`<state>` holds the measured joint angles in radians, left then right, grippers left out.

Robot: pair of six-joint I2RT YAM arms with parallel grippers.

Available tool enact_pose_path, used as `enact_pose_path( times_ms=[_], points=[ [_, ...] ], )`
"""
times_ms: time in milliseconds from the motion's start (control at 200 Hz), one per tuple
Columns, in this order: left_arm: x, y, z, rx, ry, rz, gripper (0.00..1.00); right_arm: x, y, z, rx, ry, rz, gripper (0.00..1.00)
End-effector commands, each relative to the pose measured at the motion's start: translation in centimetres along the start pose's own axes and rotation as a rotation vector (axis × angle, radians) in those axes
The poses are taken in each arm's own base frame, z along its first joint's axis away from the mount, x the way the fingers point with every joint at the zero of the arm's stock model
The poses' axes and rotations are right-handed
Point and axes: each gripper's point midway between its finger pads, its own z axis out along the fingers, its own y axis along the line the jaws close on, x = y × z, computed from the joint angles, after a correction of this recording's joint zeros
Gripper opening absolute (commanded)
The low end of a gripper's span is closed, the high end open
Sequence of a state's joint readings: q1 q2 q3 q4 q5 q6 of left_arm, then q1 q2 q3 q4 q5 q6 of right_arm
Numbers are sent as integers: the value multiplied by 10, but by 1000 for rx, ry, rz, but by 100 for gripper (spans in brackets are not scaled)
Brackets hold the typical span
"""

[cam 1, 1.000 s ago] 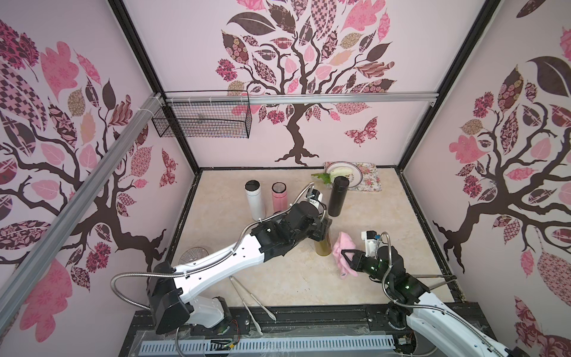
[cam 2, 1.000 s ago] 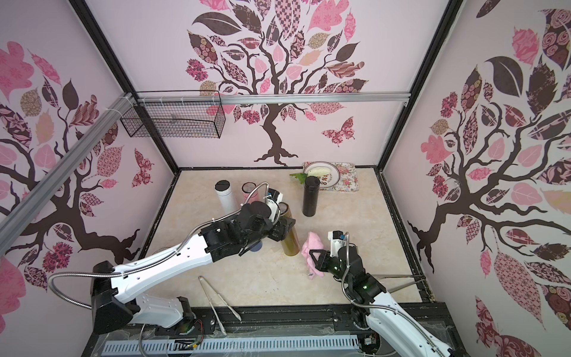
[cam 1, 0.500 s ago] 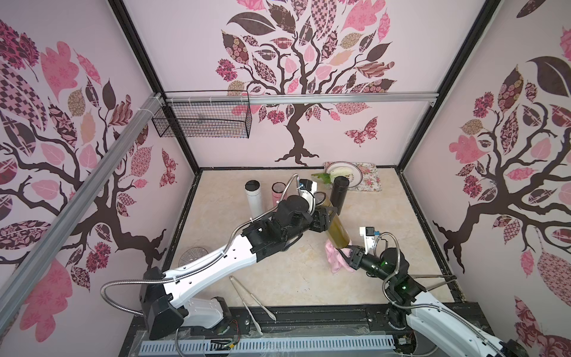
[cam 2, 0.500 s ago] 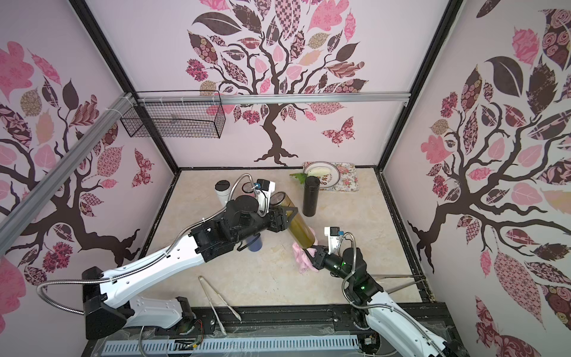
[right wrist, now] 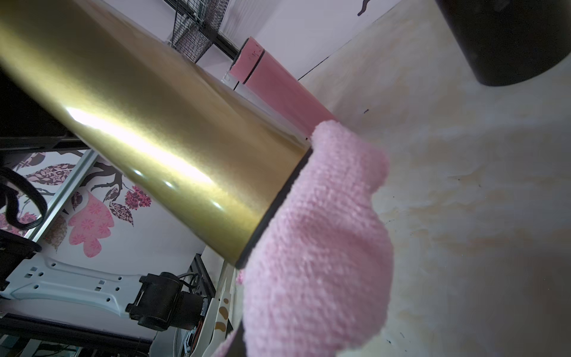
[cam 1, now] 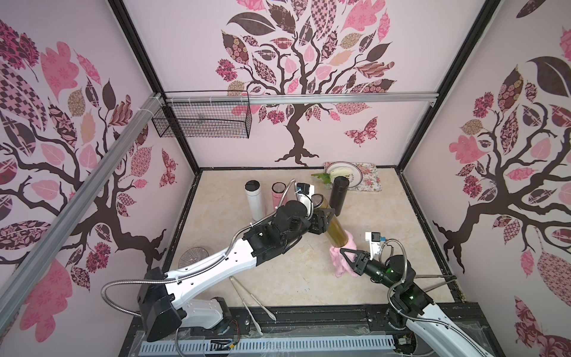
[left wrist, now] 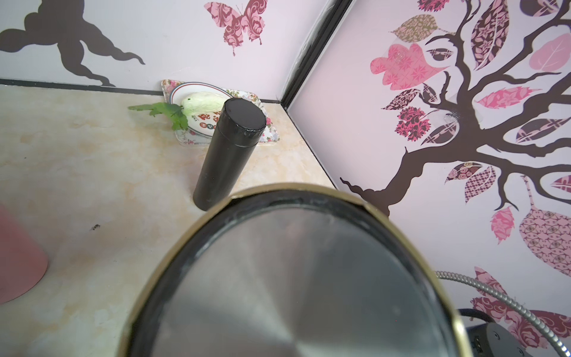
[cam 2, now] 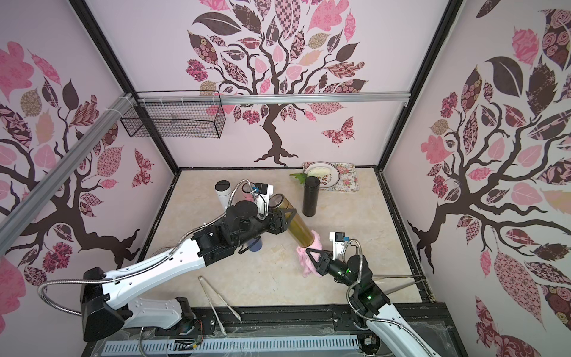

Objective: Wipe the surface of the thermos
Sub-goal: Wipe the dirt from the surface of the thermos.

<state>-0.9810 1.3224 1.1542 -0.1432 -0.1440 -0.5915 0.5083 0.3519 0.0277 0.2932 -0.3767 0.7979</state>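
The left gripper [cam 1: 325, 217] clamps the gold thermos [cam 1: 336, 232], tilted aloft beside the black thermos [cam 1: 339, 194]. The right gripper [cam 1: 346, 256], closed on the pink cloth [cam 1: 338, 266], presses it to the base. Hard pushing may slide the smooth body free.
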Motion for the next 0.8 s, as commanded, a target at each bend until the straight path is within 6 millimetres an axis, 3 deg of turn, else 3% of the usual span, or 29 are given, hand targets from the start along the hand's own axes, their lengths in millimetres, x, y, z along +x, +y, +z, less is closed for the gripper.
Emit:
enact_pose_path(
  times_ms=[0,185,315,565,795],
  points=[
    [-2,-15,-5,94,-4,-1,0,-14,20,3,-91,-53,-10,0],
    [-9,-22,-9,127,-22,-10,0,1,7,18,-52,38,-8,0],
    [-6,-8,-5,48,-17,25,0,7,12,25,-66,91,0,0],
    [9,20,0,-66,-2,80,0,-12,29,14,-81,16,-57,0],
    [13,15,-4,-19,-4,55,0,-32,39,3,-81,-81,-98,0]
  ],
)
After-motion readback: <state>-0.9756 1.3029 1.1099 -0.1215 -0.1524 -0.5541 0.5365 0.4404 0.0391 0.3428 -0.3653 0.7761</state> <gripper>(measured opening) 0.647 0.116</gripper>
